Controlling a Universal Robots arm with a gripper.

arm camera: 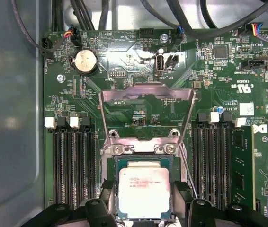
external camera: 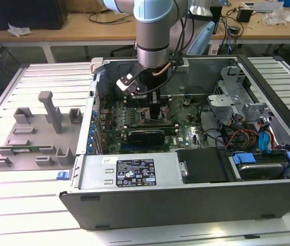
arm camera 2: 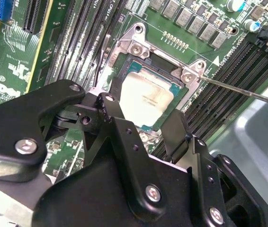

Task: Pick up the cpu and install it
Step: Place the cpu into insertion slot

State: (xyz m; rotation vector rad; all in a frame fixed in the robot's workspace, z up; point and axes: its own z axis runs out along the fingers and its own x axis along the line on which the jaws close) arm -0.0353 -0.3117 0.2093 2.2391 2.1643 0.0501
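I'm watching the arm reach down into the open computer case at the centre of the exterior view. The tool is part open, wider than the chip. One black finger stands clear of each opposite edge, so I read it as not holding the cpu. The cpu is in the socket; I can't tell if it is fully seated.

My worry is tilt. If the chip goes down at a slant or slightly off square, the socket's contacts under it would likely bend. The fingers are bulky and close to the socket frame, so a sideways nudge could drag the chip. The thin wire lever stands near the far finger and could snag.

The cpu's lid is flat, pale brushed metal with rounded corners on a green rim. The load plate is bare stamped steel, hinged open. The memory slots are long, dark, ribbed plastic.
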